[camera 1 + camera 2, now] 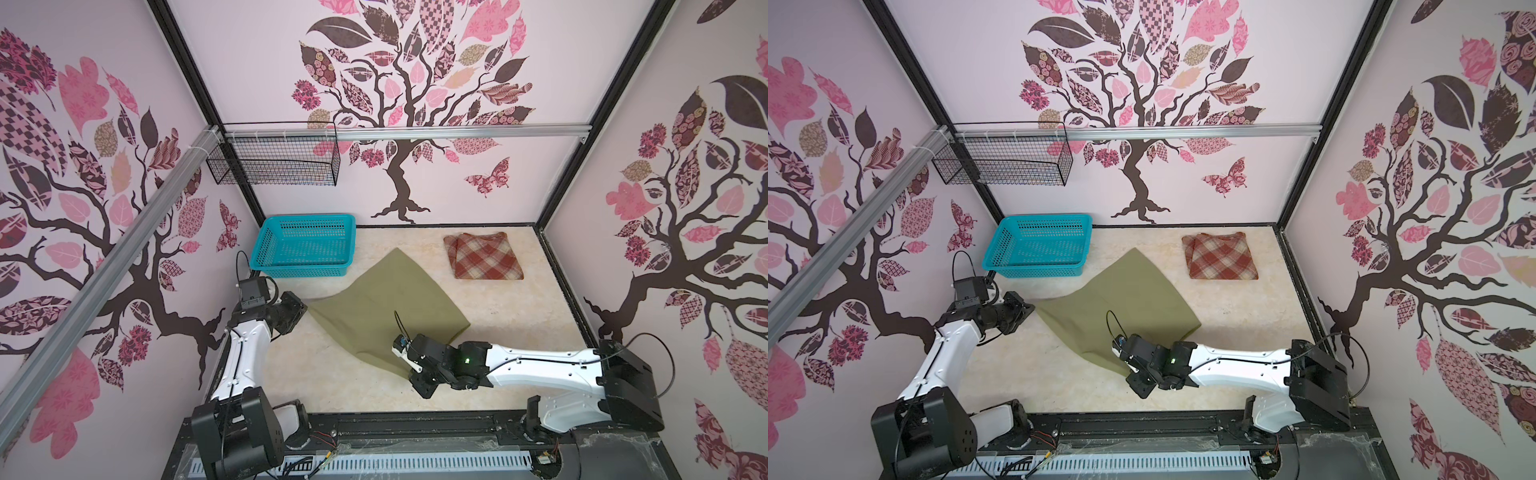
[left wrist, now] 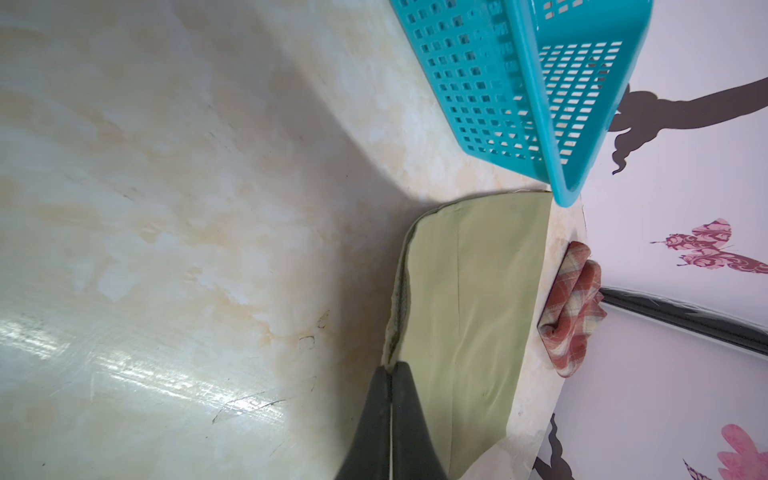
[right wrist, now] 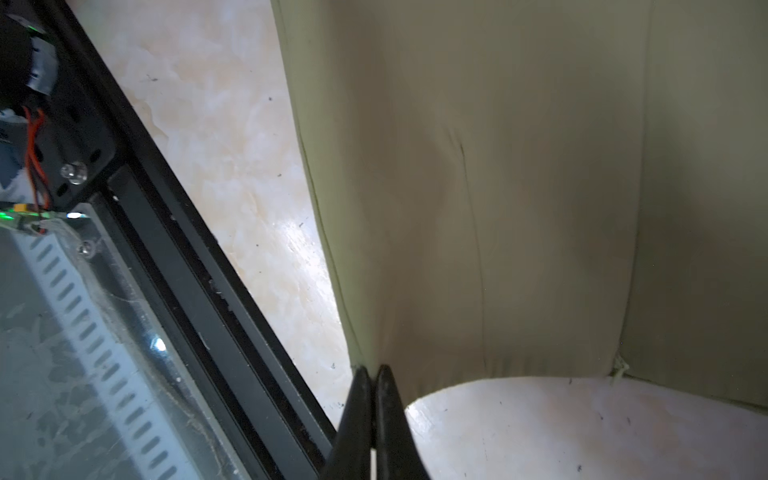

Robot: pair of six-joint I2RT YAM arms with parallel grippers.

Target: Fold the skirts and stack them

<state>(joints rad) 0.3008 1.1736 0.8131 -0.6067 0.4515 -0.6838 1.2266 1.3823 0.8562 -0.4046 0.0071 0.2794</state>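
Nearest, at the right gripper: pinches the front corner of the olive-green skirt, jaws pressed together on the cloth, with the hem arching off the table beside the tips. At the left gripper: clamps the skirt's left corner likewise, closed tight on the hem edge. Between both, spreads olive fabric across mid-table, far corner near the turquoise basket. Farther back right, well apart: shows the plaid skirt lying folded.

Paired high views down onto the table; wrist views close, low.
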